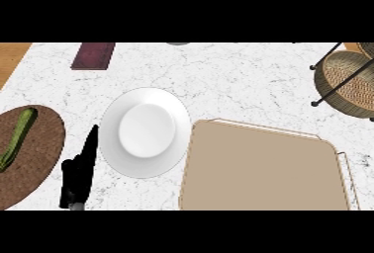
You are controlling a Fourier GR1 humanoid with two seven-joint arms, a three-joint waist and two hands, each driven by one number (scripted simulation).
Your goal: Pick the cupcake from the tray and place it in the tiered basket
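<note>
At the far left we see a round, coarse brown mat (40, 163) on the white veined marble counter (241, 84), a slim green vegetable (18, 136) lying on it, and just beside its right rim the black left hand (76, 178) is released, fingers straight, grasping nothing. Past a flat dark maroon rectangle (93, 55) near the far edge, we come to a glossy white round plate (146, 131), close beside a matte tan tray (263, 170) with rounded corners and a thin raised lip. At the upper right stands the tiered basket (350, 81), woven wicker in a dark wire frame; we cannot tell where the cupcake is.
</note>
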